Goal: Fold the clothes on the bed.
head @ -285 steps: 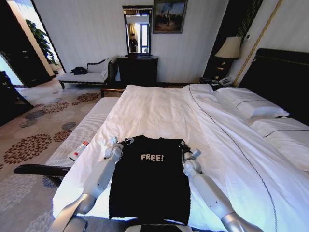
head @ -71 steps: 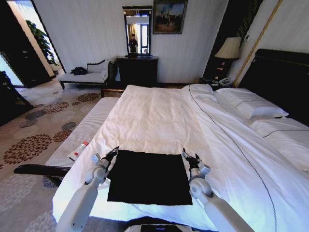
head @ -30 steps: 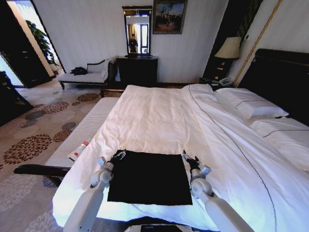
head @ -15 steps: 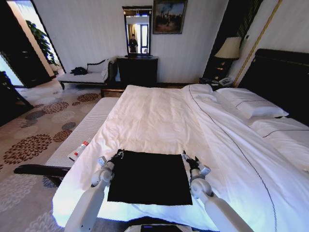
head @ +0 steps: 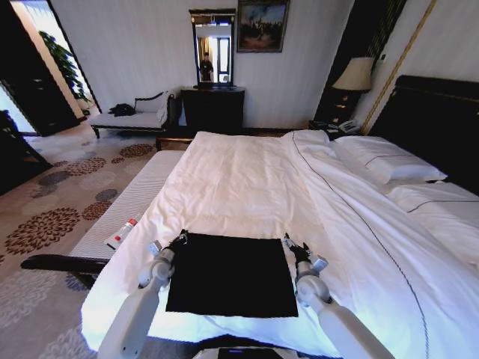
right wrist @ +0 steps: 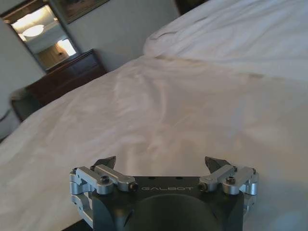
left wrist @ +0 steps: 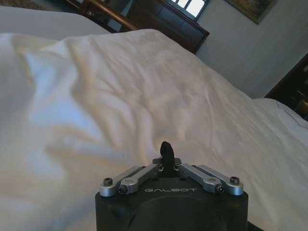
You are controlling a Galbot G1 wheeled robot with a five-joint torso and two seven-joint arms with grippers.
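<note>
Clothes [head: 230, 274] (folded square) lie between left gripper [head: 179, 239] and right gripper [head: 292, 246].

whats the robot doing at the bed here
It is folding a black T-shirt, which lies as a flat rectangle near the foot of the white bed. The left gripper, shut, sits at the shirt's far left corner. The right gripper, open, sits at the far right corner. Only the left one holds the cloth.

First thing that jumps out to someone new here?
The black T-shirt, folded into a neat rectangle with no lettering showing, stark against the white bed near its foot edge. The left gripper and right gripper flank its far corners; the right one's fingers are spread.
</note>
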